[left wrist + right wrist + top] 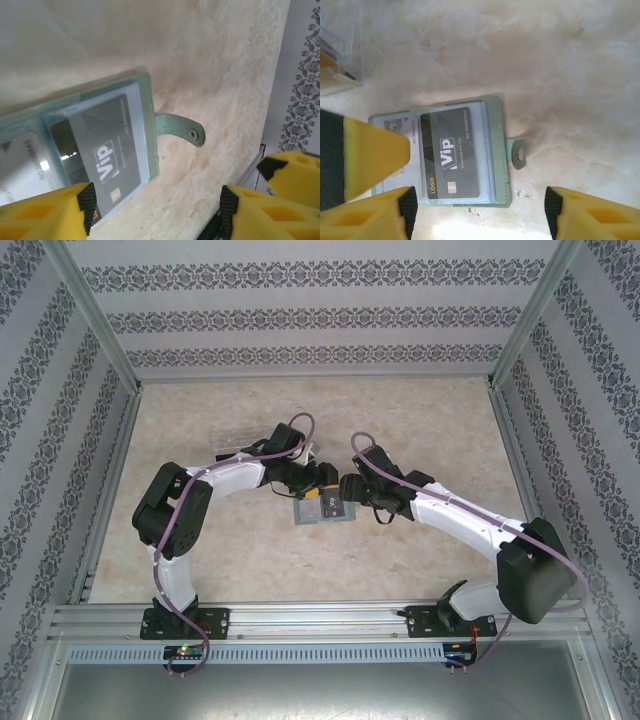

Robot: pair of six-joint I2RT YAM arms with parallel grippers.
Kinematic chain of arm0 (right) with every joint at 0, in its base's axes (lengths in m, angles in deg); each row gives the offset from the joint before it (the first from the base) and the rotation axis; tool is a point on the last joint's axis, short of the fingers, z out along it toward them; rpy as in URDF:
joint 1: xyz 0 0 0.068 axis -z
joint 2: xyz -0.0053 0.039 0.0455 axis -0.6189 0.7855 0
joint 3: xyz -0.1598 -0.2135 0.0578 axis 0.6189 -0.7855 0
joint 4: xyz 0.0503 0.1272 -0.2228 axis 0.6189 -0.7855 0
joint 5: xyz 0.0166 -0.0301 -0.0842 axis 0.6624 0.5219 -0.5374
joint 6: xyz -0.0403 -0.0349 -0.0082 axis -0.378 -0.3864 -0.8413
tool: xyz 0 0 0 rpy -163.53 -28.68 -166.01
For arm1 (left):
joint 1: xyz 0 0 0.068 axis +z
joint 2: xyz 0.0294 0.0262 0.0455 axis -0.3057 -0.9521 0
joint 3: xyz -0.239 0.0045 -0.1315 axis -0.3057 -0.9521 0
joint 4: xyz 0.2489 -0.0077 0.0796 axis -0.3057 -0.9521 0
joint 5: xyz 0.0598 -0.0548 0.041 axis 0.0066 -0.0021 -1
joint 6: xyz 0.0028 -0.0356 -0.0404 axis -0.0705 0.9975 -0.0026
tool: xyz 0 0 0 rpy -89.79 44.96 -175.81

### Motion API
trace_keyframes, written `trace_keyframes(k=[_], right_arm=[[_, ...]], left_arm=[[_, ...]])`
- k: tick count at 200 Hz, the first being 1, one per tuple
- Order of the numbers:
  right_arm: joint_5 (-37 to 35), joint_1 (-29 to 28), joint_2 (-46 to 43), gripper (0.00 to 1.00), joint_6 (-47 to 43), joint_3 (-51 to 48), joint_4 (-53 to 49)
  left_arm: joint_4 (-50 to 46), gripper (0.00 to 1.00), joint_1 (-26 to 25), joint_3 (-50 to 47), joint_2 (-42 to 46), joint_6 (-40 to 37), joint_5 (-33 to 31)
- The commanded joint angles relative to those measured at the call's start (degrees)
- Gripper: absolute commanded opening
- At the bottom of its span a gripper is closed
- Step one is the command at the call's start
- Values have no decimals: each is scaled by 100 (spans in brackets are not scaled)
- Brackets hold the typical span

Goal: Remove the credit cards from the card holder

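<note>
On the table (400,420) the likely light, floppy holder (308,514) lies open with a stiff, slick black card (451,155) sleeved inside; left gripper (155,212) and right gripper (480,212) gape empty, so we would pinch the card's free edge.

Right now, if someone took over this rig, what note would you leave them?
Left gripper: open, empty, over the card holder.
Right gripper: open, empty, above the holder's edge.
Card holder lies open on the table; black card sits in its clear sleeve, whitish card in the other half.
Done: holder opened.
Left: pull both cards out.
</note>
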Motion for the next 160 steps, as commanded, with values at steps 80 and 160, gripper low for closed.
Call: trace_keyframes(k=[80, 160], right_arm=[[437, -76, 1907, 26, 381, 1237, -670], [434, -26, 2615, 16, 402, 1498, -565]], left_arm=[[114, 45, 322, -629, 320, 119, -271], [192, 36, 293, -586, 22, 241, 145]])
